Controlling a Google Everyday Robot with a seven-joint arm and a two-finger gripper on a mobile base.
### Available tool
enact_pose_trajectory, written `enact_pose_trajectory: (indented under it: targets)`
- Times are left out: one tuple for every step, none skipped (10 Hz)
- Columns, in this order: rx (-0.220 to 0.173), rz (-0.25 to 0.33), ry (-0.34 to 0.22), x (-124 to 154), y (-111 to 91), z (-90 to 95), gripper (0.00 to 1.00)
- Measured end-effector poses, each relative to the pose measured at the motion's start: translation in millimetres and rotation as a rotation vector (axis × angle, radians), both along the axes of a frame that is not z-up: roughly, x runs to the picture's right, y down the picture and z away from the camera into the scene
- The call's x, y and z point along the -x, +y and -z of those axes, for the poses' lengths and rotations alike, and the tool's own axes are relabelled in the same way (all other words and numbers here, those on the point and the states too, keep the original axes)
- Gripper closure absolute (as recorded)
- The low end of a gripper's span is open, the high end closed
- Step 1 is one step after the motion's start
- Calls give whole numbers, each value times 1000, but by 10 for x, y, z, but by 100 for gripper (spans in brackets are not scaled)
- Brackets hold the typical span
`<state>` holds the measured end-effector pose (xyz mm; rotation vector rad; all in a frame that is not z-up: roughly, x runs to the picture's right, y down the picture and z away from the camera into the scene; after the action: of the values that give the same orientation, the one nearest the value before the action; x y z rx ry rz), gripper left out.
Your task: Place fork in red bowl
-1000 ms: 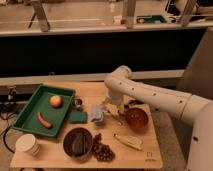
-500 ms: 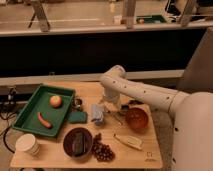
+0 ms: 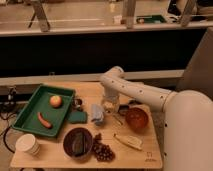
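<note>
A dim room with a dark counter front and a pale ledge runs across the upper frame. Below it a light wooden table (image 3: pixel 55 157) fills the lower half. A small dark mark at the table's lower right corner cannot be read.

The white robot arm (image 3: pixel 137 91) reaches in from the right, and its gripper (image 3: pixel 110 107) hangs low over the table's middle, just left of the red bowl (image 3: pixel 136 118). The gripper's fingers stand apart, part open.

A green tray (image 3: pixel 30 111) sits at the left. The red bowl, round and glossy orange-red, stands right of centre, with a darker bowl (image 3: pixel 77 142) at lower centre. A blue cloth (image 3: pixel 97 115) lies beside the gripper.

The fork (image 3: pixel 117 120) is a thin pale sliver lying on the wood between the cloth and the red bowl, just below the gripper and outside the bowl.
</note>
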<state>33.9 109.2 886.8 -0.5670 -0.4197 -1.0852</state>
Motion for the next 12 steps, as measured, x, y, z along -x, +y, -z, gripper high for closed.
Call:
enact_pose_trajectory:
  targets:
    - [5, 2, 2, -30, 23, -24, 32]
    - [10, 7, 2, -40, 50, -48, 32]
    - [15, 13, -1, -37, 74, -78, 32]
    - [19, 18, -3, -32, 94, -96, 32]
    - [23, 24, -10, -25, 115, -117, 32]
    - [27, 27, -13, -29, 130, -130, 32]
    - [34, 29, -19, -27, 155, -142, 32]
    - [38, 31, -22, -29, 171, -154, 32]
    - [42, 32, -25, -36, 188, -168, 32]
    - [46, 32, -27, -37, 202, -178, 32]
    - [49, 31, -30, -39, 214, -191, 32]
    - [53, 30, -32, -39, 227, -204, 32]
